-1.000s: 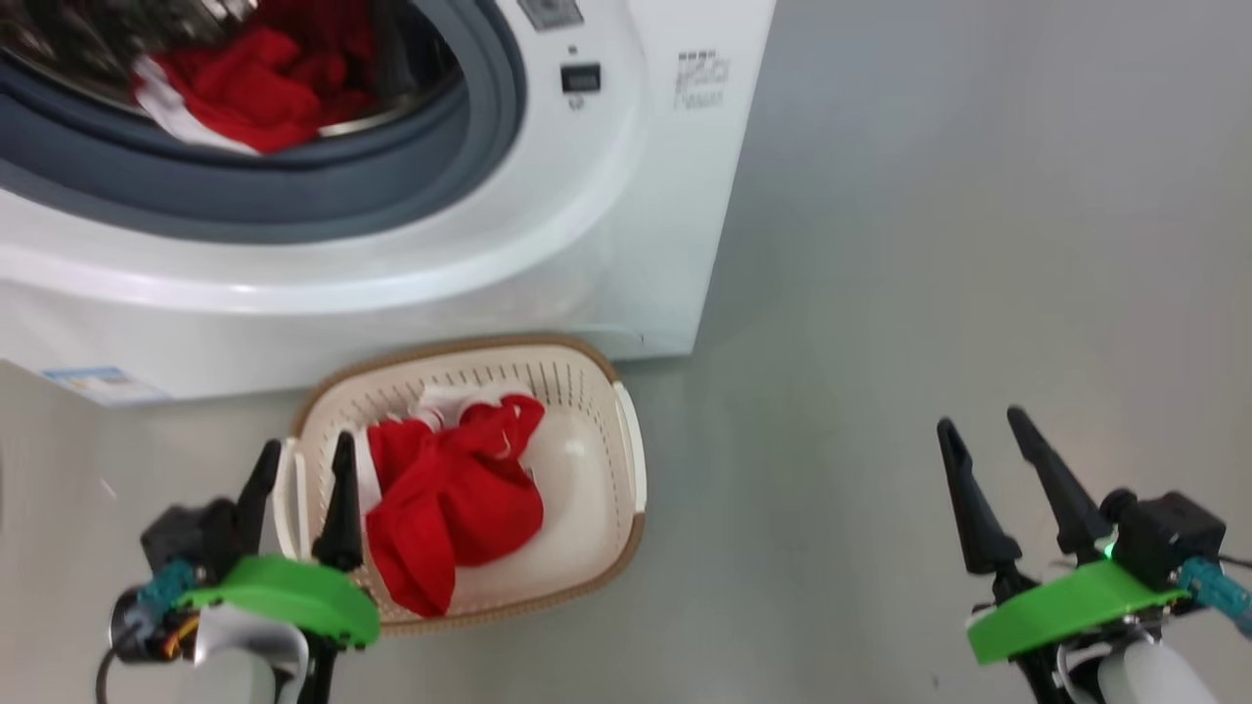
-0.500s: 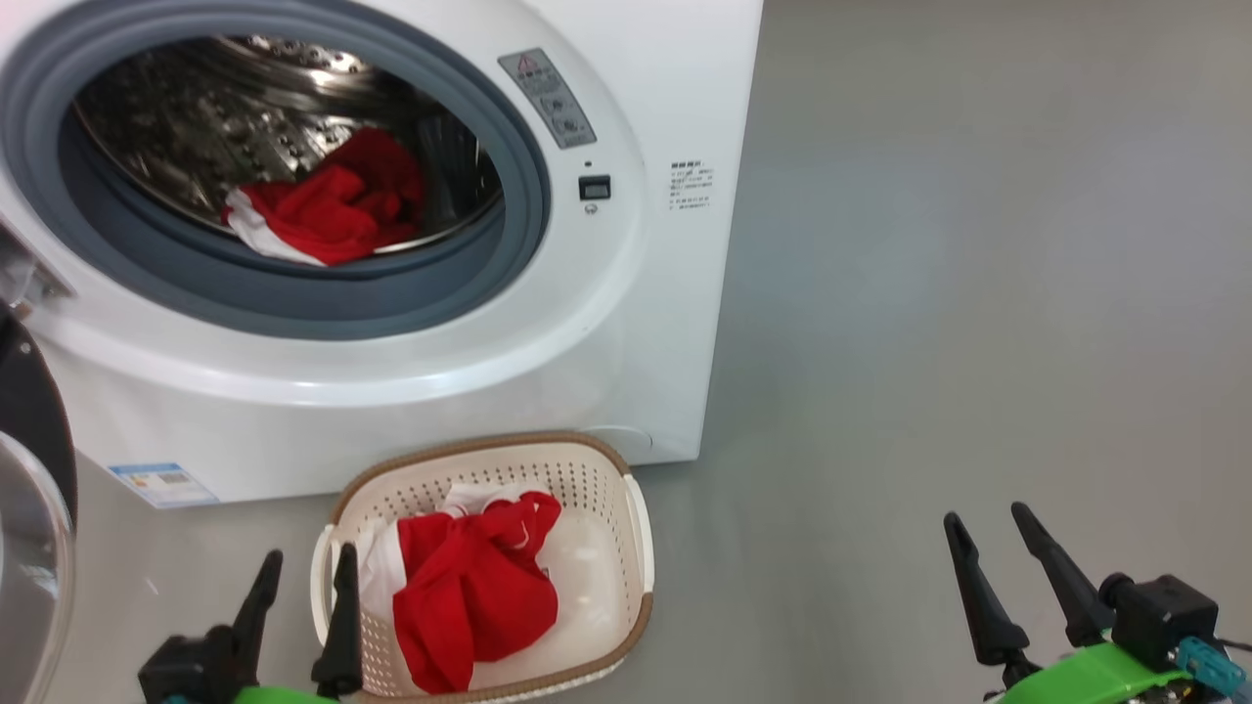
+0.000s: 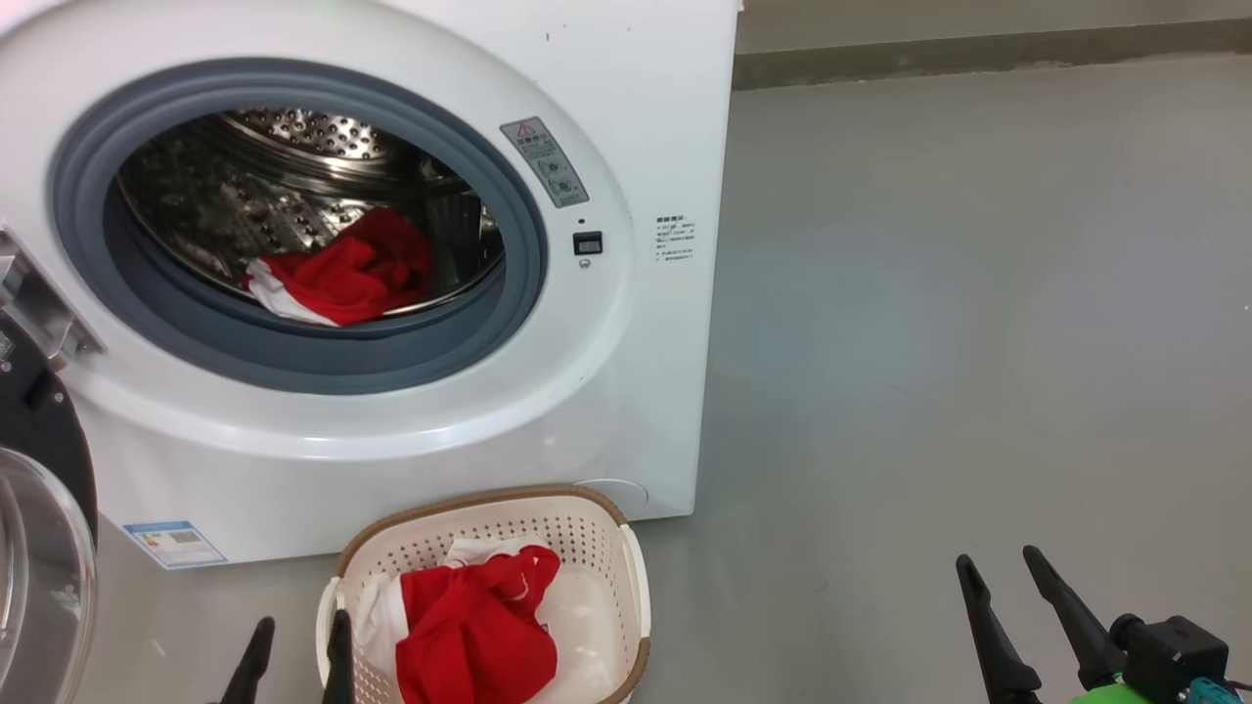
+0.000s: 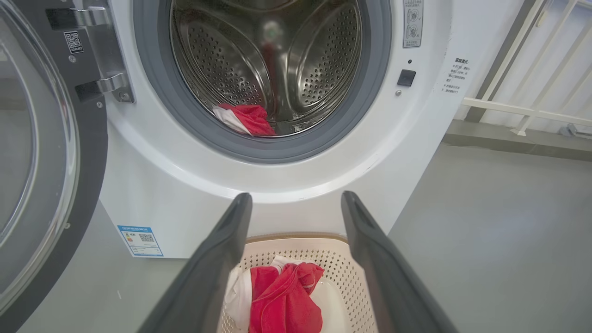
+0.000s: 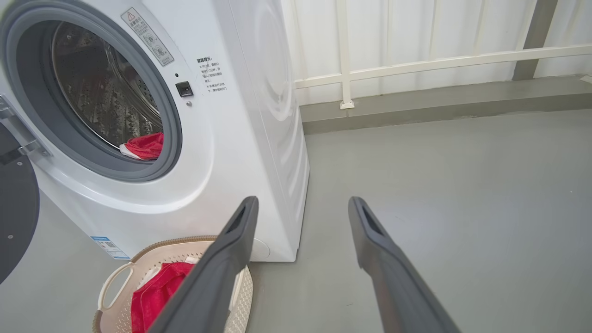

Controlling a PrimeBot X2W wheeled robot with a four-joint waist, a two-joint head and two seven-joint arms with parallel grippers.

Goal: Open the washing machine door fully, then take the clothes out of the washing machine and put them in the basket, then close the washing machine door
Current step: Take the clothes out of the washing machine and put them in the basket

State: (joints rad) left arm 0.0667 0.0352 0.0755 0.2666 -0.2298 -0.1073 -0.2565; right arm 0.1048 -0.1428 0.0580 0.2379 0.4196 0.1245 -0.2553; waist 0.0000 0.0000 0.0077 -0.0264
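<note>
Grey floor (image 3: 929, 342) is seen at right, and with the view tipped up, red clothes (image 3: 342, 279) are shown left in the washing machine (image 3: 636, 98) at upper left, more in the basket (image 3: 577, 533) below, and the left gripper (image 3: 301, 631) and right gripper (image 3: 998, 567) are held with fingers apart.

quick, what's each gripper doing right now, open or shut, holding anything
left gripper: open, fingers spread, holding nothing
right gripper: open, fingers spread, holding nothing
</note>
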